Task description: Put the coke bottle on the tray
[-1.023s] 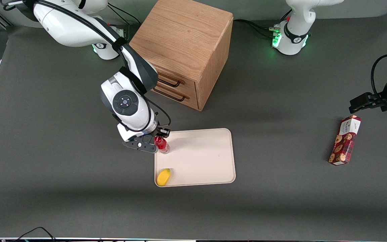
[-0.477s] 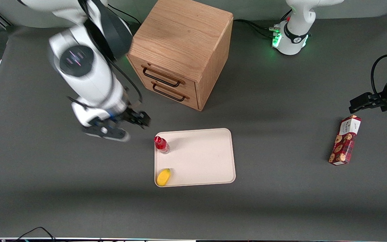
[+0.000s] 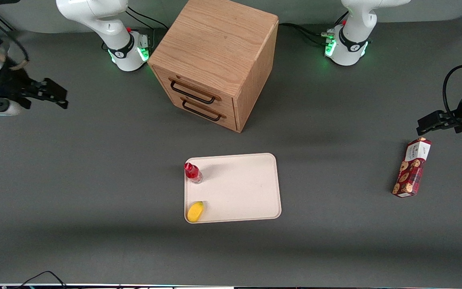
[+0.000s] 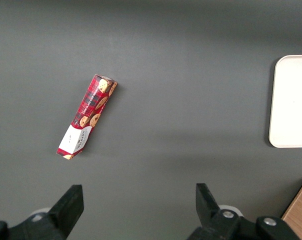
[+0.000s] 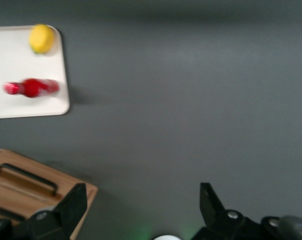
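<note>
The coke bottle (image 3: 193,172) stands upright on the cream-beige tray (image 3: 243,188), in the tray's corner nearest the wooden cabinet and the working arm's end. It also shows in the right wrist view (image 5: 33,88) on the tray (image 5: 21,102). My gripper (image 3: 52,94) is open and empty, raised high at the working arm's end of the table, well away from the tray. Its fingers (image 5: 75,202) are spread wide with only table between them.
A yellow lemon-like fruit (image 3: 195,211) lies on the tray's corner nearest the front camera. A wooden drawer cabinet (image 3: 215,60) stands farther from the camera than the tray. A red-and-white cookie box (image 3: 412,167) lies toward the parked arm's end.
My gripper let go of the bottle on the tray, then rose and swung away to the working arm's end of the table. The bottle stays upright on the tray.
</note>
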Robot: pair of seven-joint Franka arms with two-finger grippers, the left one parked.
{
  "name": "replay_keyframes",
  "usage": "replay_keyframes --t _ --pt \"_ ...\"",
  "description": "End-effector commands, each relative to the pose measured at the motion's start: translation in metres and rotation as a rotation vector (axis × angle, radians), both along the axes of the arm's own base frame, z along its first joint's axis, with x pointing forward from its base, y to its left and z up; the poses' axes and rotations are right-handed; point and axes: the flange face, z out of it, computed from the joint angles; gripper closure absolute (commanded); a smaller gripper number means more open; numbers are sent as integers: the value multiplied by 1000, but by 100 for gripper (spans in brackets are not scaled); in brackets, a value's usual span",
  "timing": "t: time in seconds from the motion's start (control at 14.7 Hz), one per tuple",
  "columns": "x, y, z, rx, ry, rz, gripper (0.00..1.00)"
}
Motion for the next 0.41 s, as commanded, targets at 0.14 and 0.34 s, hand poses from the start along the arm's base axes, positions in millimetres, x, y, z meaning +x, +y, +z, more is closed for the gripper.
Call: replay_keyframes --t 0.14,0.34 --pt "-31 -15 -49 57 -24 24 0" --pt "-8 -13 -30 65 -36 -18 0"
